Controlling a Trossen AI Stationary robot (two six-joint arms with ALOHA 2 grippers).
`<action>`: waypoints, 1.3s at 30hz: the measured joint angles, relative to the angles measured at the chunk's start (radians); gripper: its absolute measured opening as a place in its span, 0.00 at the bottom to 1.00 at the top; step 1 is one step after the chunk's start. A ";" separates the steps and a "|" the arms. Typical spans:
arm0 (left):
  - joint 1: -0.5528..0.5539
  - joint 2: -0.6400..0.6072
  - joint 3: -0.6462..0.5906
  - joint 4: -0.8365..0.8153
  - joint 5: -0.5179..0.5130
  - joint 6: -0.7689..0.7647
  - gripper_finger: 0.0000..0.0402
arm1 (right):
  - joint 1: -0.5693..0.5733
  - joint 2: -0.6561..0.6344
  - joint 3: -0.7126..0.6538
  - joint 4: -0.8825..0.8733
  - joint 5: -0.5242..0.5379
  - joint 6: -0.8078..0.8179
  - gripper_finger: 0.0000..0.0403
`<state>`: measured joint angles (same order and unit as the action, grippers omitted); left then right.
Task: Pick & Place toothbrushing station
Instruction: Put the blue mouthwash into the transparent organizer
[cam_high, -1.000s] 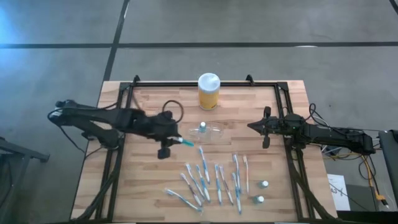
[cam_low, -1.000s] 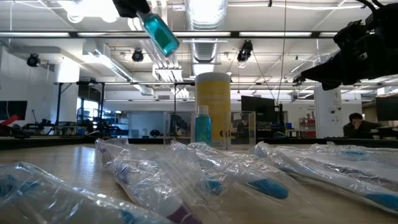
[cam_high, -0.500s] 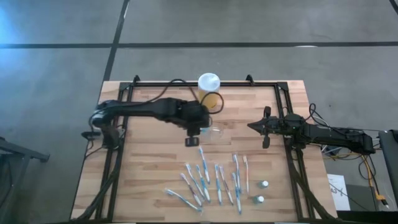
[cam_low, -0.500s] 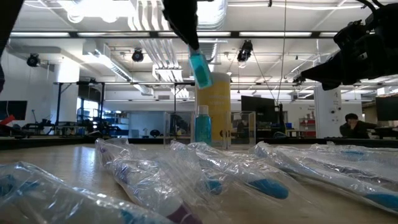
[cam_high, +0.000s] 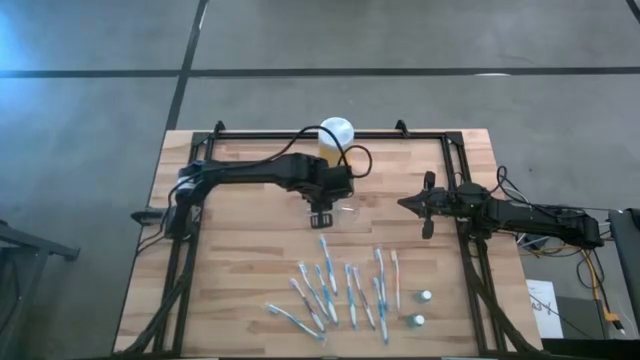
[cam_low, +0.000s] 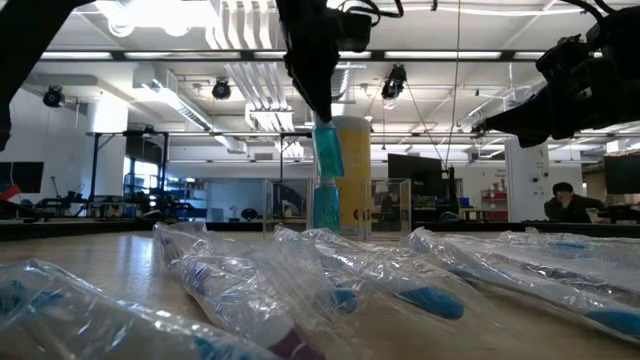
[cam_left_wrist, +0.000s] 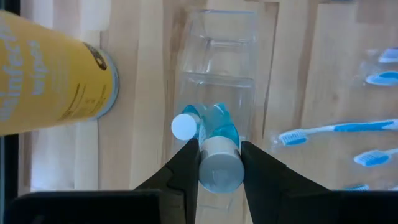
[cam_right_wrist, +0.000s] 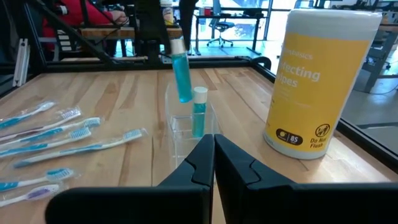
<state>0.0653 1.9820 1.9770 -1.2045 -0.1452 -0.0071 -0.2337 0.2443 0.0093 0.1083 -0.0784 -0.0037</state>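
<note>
My left gripper (cam_high: 322, 212) is shut on a small blue bottle (cam_right_wrist: 181, 74) with a pale cap, held over the clear plastic holder (cam_high: 347, 212). It also shows in the left wrist view (cam_left_wrist: 219, 168). A second blue bottle with a white cap (cam_right_wrist: 198, 112) stands upright inside the holder (cam_left_wrist: 217, 62). Several blue-and-white toothbrushes (cam_high: 340, 290) lie on the table nearer the front edge, with two white-capped round pieces (cam_high: 424, 297) to their right. My right gripper (cam_high: 425, 205) waits shut at the table's right side. My left gripper pinches the blue bottle's cap end (cam_left_wrist: 219, 163) between its two fingers (cam_left_wrist: 186, 171). The fingers come from above, pointing down. The bottle (cam_low: 328, 150) hangs below them, nearly upright and clear of the table, its lower end at the holder's open top beside the standing bottle.
A large yellow jar with a white lid (cam_high: 335, 140) stands just beyond the holder, close to my left gripper. A dark frame (cam_high: 300, 133) runs along the table's edges. Bare wood (cam_high: 240, 270) lies left of the toothbrushes.
My left gripper has carried the blue bottle toward the table's right edge, from left of the holder to over it, and has gone down. The bottle has turned from slanted to nearly upright. My right gripper has kept still.
</note>
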 joint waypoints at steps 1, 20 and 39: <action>0.001 0.001 0.000 0.000 0.000 -0.003 0.24 | 0.000 0.000 0.000 0.001 0.000 0.000 0.02; 0.023 0.045 -0.014 0.031 0.054 -0.071 0.24 | 0.000 0.000 0.000 0.008 0.000 -0.004 0.02; 0.037 0.045 -0.137 0.109 0.084 -0.099 0.25 | 0.000 0.001 0.000 0.009 0.001 -0.015 0.02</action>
<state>0.1026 2.0266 1.8398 -1.0959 -0.0609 -0.1062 -0.2337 0.2451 0.0093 0.1169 -0.0776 -0.0189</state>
